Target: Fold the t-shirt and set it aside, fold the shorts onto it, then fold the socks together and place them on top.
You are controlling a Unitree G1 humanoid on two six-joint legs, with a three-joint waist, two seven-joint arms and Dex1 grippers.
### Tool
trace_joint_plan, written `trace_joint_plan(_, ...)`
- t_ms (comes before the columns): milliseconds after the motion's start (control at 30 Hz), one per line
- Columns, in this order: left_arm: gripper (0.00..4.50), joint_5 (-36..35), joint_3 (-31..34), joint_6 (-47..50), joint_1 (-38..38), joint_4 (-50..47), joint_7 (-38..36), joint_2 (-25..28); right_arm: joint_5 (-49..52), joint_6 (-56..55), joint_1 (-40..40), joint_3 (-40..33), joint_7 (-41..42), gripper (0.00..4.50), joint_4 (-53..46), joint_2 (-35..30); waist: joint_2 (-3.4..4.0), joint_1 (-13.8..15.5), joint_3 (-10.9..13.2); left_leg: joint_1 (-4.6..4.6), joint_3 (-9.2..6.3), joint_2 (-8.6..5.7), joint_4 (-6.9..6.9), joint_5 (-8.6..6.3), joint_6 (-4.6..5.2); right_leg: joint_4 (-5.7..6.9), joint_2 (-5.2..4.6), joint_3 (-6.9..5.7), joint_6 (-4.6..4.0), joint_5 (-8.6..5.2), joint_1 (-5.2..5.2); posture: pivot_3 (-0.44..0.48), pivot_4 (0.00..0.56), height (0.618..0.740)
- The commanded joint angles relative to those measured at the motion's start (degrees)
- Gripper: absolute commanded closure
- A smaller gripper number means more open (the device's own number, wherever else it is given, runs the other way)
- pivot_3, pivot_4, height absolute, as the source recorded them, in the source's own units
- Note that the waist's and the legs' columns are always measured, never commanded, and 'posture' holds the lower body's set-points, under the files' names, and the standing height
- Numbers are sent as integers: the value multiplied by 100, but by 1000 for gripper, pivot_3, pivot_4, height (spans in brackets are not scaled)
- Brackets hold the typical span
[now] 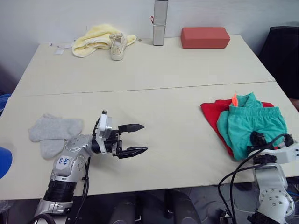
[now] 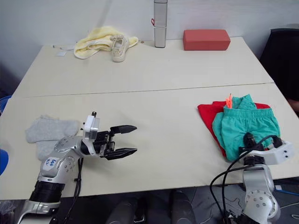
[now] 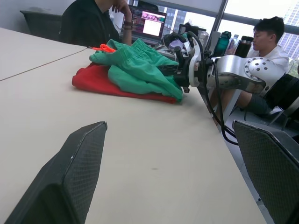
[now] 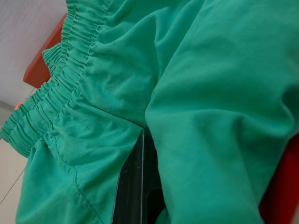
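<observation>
On the cream table [image 1: 154, 70], the nubby grey socks [image 1: 52, 133] lie just to the left of the left gripper [image 1: 133, 139], whose black fingers gape empty; a blue-scribbled sticker on its arm is unreadable. Far right, soft teal shorts [image 1: 254, 123] cover the folded red t-shirt [image 1: 212, 114]. The right gripper [image 1: 271, 140] is buried in the shorts' fabric, grip unclear.

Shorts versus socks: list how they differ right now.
The shorts are teal-green and lie folded on the red t-shirt at the table's right; the socks are light grey, much smaller, and lie directly on the table at its left. The right gripper is at the shorts' near edge; the open left gripper points away from the socks. Both are soft fabric.
</observation>
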Motion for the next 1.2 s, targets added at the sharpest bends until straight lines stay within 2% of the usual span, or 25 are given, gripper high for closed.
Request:
trace_joint_plan(33,0,-77,53,-52,-40,-198,0,-11,77,-73,-291,231,-264,4478,-136,93,0,3,0,0,0,0,0,0,0,-1,0,0,0,0,-1,0,150,740)
trace_joint_plan(267,0,-61,59,-86,-40,-203,47,-38,-572,-21,-139,356,-625,4478,-52,-146,0,25,0,-10,0,0,1,0,6,7,-1,-4,2,1,-1,0,150,740)
trace_joint_plan(367,0,-58,73,-107,-36,-181,37,-28,-367,-18,-88,261,-532,4478,-56,-208,0,21,0,-9,0,0,2,-1,7,7,0,-5,2,1,0,0,150,740)
trace_joint_plan(433,0,-55,79,-118,-31,-171,27,-20,234,172,-107,184,-488,4012,-89,-219,0,20,0,-9,0,0,2,-1,7,8,2,-6,2,1,0,0,150,740)
trace_joint_plan(533,0,-12,68,-162,-36,-153,-8,17,266,411,-44,210,-572,3083,-261,-535,0,18,0,-8,0,0,2,0,8,9,1,-5,2,1,0,0,150,740)
trace_joint_plan(567,0,-5,78,-158,-38,-158,-8,41,492,757,44,197,-702,2793,-324,-792,0,19,0,-8,0,0,2,0,8,9,1,-5,2,1,0,0,150,740)
trace_joint_plan(700,0,-23,166,-156,37,-195,-16,178,2465,1810,586,-179,-1257,1392,-398,-1917,0,61,0,-12,-5,0,1,-3,14,3,-4,-7,2,1,1,0,150,740)
trace_joint_plan(800,0,-40,279,-159,115,-206,16,285,3413,2250,1231,-698,-1200,322,-124,-2940,3,124,2,-13,-6,0,1,-5,19,-29,-5,-8,2,1,3,0,150,740)
trace_joint_plan(833,0,-45,324,-159,149,-218,31,313,3480,2382,1446,-882,-974,34,10,-3255,2,152,2,-12,-4,0,1,-7,24,-33,-5,-8,2,1,5,0,150,740)
trace_joint_plan(933,0,-60,443,-151,265,-283,111,383,3410,2767,2021,-1351,219,34,303,-4000,1,170,2,-7,-2,0,2,-20,50,-45,-3,-9,7,4,18,0,150,740)
trace_joint_plan(1000,0,-88,570,-103,397,-367,214,419,2629,2889,2622,-1630,2017,34,232,-4647,5,177,2,-7,-2,0,3,-30,69,-50,-3,-9,11,5,21,0,150,740)
trace_joint_plan(1067,0,-107,755,-65,598,-496,325,511,1147,2087,3379,-1688,4136,34,27,-5204,10,178,3,-8,1,0,6,-35,77,-53,-1,-8,16,6,21,0,150,740)
trace_joint_plan(1100,0,-131,874,-51,716,-570,406,543,431,1386,3539,-1607,4892,34,47,-5311,7,175,3,-9,2,0,7,-36,77,-54,1,-8,18,6,22,0,150,740)
trace_joint_plan(1200,0,-181,1202,-48,1079,-749,636,598,-569,345,3356,-1334,5957,34,412,-5408,-29,176,-2,-4,-1,11,8,-39,64,-61,19,-11,20,7,29,0,150,740)
